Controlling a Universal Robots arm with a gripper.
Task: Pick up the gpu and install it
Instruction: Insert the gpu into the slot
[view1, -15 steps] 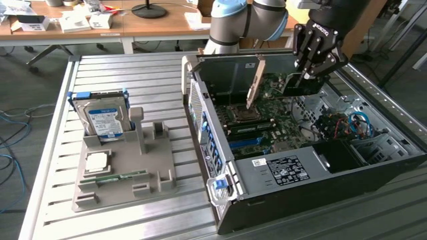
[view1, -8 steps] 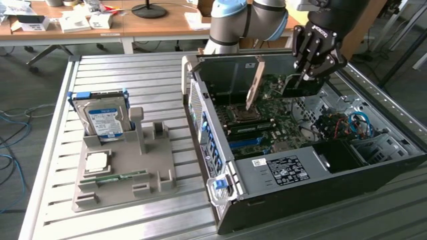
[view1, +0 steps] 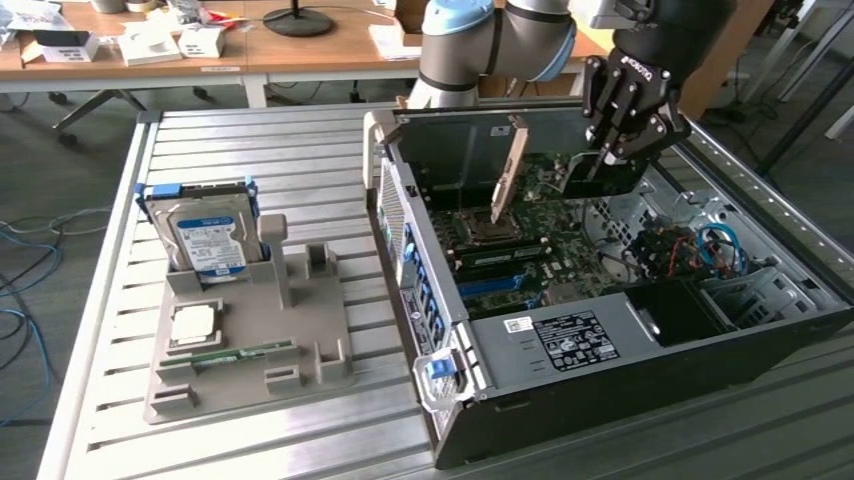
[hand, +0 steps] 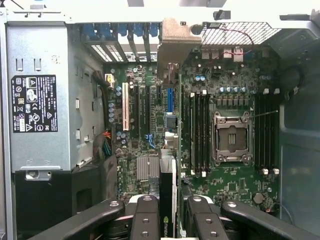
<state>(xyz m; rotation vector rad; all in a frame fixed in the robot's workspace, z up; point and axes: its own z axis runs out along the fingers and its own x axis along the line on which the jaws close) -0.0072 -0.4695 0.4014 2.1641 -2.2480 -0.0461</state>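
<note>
The end effector (hand: 171, 212) is clamped on the gpu (hand: 167, 197), one finger on each face of the card, which hangs on edge below the wrist. The card's metal bracket (hand: 175, 42) points away from the fingers, toward the case's rear wall.

By my reading the pick-up is done and the install is in hand: the card hangs inside the open case (view1: 667, 385), above the motherboard (hand: 235, 187) and not yet seated. It sits roughly over the row of expansion slots (hand: 134, 107), though which slot it lines up with I cannot tell. Seating it calls for the card's lower edge to sit square over one slot, the bracket to meet the rear opening, and a straight push down with no tilt.

Below the end effector, the case holds the motherboard with its slots. To one side of the card lies the CPU socket (hand: 231, 137), which looks empty, and to the other the power supply (hand: 37, 100) with its black label.

Well apart from the end effector, outside the case on the surface (view1: 240, 150), a grey tray (view1: 320, 345) holds an upright hard drive (view1: 207, 240), a CPU chip (view1: 196, 322) and a memory stick (view1: 240, 352).
</note>
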